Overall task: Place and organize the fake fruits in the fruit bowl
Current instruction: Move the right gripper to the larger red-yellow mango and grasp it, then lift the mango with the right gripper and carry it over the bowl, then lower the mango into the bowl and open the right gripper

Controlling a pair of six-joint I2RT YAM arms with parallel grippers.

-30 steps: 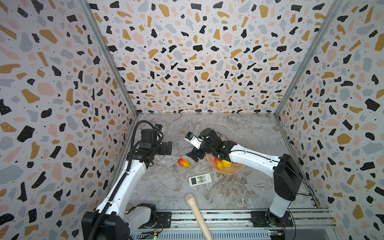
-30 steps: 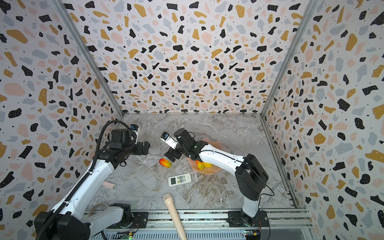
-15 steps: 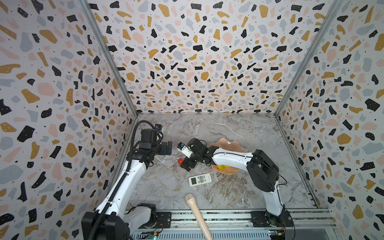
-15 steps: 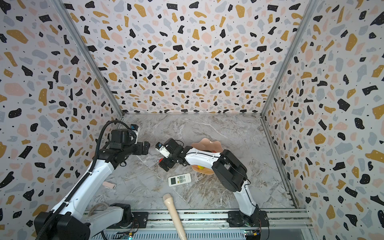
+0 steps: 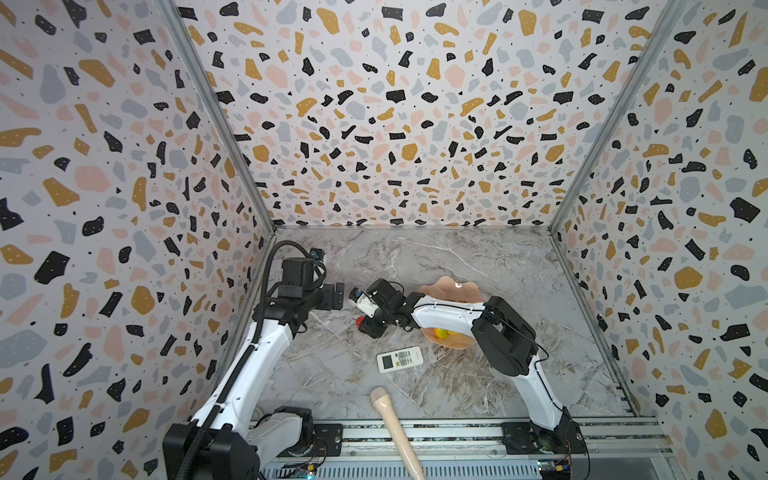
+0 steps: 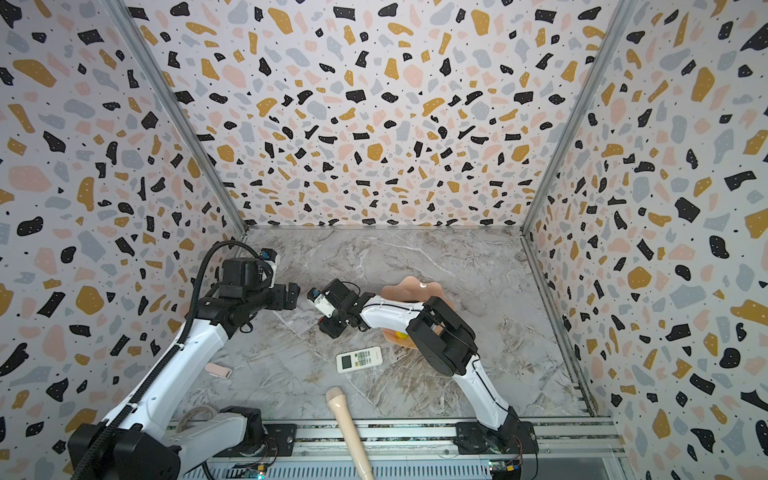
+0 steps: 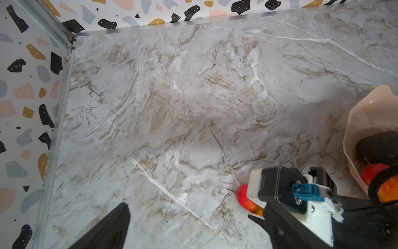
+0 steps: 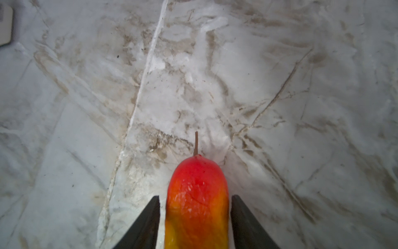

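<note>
A red-orange mango (image 8: 197, 183) lies on the marble floor left of the fruit bowl; only its red tip (image 5: 358, 320) shows in both top views. My right gripper (image 8: 195, 196) reaches across the middle, low over it, and its black fingers (image 8: 150, 215) have closed in on both sides of the mango. The pale-pink fruit bowl (image 5: 449, 289) sits behind the right arm. It holds a blackish avocado (image 7: 377, 148), another mango (image 7: 372, 174) and a yellow fruit (image 5: 440, 331). My left gripper (image 5: 334, 296) hovers open and empty left of the right gripper.
A white remote (image 5: 400, 359) lies in front of the mango. A long beige stick (image 5: 392, 424) crosses the front rail. A small beige block (image 6: 218, 370) rests near the left arm. Patterned walls close the left, back and right.
My right arm swung left from the bowl and dropped over the mango. Its fingers, wide apart before, have closed in on the fruit. The left arm has stayed still.
</note>
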